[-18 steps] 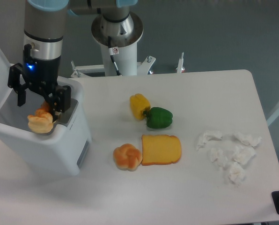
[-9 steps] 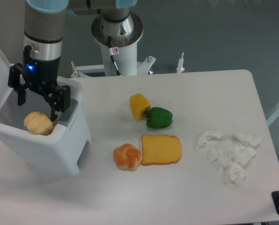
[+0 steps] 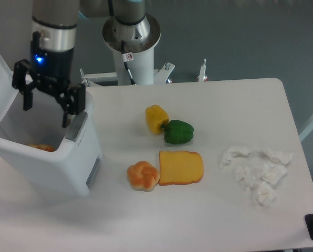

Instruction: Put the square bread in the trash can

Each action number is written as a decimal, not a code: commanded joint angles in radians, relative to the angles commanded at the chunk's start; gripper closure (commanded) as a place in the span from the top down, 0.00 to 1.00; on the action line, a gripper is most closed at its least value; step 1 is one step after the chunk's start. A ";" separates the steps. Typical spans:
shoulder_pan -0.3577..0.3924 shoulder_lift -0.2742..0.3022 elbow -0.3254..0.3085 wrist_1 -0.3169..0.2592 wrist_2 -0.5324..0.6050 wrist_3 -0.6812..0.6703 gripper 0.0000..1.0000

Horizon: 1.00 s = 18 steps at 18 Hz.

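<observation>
The square bread is a flat yellow slice with a brown crust, lying on the white table near its middle. The trash can is a large white bin at the left, lid swung open to the left. A pale orange food item shows low inside the bin behind its front wall. My gripper hangs open and empty over the bin's mouth, well left of the bread.
A round knotted bun touches the bread's left edge. A yellow pepper and a green pepper lie just behind it. Crumpled white tissues lie at the right. The arm's base stands behind the table.
The gripper let go of a bread-like item, which dropped from the rim into the bin. The gripper then rose a little above the bin, open.
</observation>
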 joint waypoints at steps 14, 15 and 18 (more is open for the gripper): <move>0.296 -0.087 -0.083 -0.008 0.115 0.561 1.00; 0.313 -0.100 -0.096 -0.009 0.129 0.609 1.00; 0.336 -0.144 -0.126 -0.008 0.179 0.715 1.00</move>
